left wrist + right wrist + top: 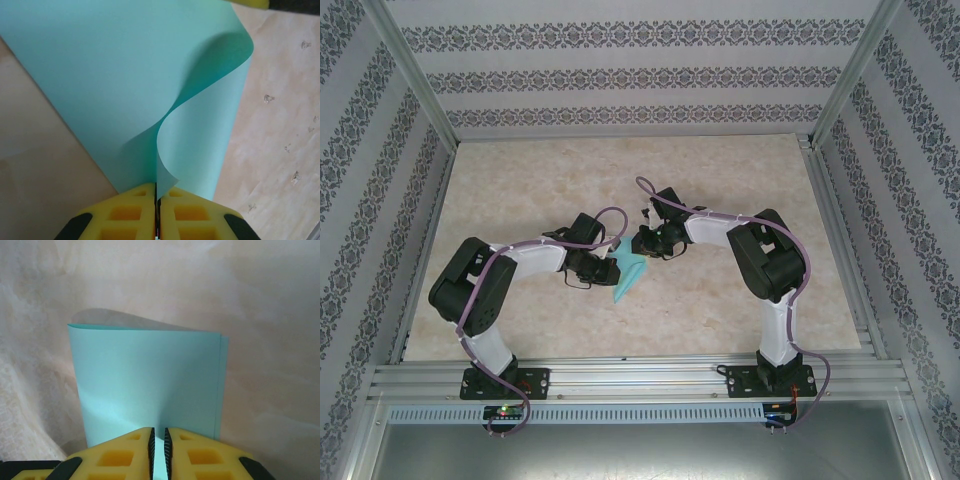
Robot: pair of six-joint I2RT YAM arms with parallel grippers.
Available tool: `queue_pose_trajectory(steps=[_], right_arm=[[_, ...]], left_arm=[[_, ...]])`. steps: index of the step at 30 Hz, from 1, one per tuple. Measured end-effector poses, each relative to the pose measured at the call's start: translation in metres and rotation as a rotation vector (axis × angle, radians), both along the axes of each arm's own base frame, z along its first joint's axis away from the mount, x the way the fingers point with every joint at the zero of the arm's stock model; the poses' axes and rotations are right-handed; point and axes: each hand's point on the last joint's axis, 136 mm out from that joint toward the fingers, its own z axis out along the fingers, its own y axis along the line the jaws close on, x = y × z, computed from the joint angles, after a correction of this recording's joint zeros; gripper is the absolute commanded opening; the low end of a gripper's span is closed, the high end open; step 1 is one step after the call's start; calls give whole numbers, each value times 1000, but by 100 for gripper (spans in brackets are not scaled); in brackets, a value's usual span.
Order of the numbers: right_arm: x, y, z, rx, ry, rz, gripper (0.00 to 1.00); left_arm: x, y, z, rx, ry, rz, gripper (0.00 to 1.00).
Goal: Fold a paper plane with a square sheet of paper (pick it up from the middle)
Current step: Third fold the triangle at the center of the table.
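Observation:
The square sheet of paper (628, 278), turquoise and folded double, lies between the two arms mid-table. A paper plane is out of view. My left gripper (603, 266) is shut on one edge of the sheet (100, 75), which curls up from the jaws (157, 186) in an S-shaped wave. My right gripper (642, 243) sits over the sheet's other end. Its fingers (159, 430) stand a narrow slit apart above the flat face of the paper (145, 380), pinching nothing. A second layer shows along the paper's right edge. One right fingertip (250, 3) shows beyond the curl.
The beige marbled tabletop (720, 180) stretches free behind and to both sides of the paper. Aluminium frame rails (620, 378) run along the near edge. Patterned walls (620, 80) close in the back and the sides.

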Motion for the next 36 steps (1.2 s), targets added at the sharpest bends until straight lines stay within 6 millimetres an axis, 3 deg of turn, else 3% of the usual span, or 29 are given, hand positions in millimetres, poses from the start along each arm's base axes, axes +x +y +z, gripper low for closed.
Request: queue_pose_trajectory(steps=[36], right_arm=[[0,1,-1,-7,-2,-2,18]], left_arm=[[3,-1,5,-10,-21,-5,12]])
